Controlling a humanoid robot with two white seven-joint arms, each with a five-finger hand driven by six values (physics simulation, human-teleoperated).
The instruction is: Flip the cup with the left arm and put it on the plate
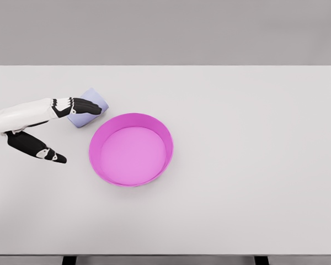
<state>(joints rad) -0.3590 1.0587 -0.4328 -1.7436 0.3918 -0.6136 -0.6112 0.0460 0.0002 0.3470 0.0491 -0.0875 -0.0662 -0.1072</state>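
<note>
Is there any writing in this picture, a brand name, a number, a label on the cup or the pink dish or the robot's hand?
None: no word, number, brand or sign can be read anywhere in the head view.
The pale lavender cup shows a plain side.
The magenta plate is one flat colour.
The left hand, black and white, carries no marking.
The white table is blank.

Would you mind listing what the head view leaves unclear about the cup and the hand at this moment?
- Cup: partly covered by the left hand; its opening and which way it faces cannot be told.
- Grip: whether the fingers press the cup or only lie over it is unclear.
- Left arm: cut off by the picture's left edge.
- Plate: fully visible.
</note>
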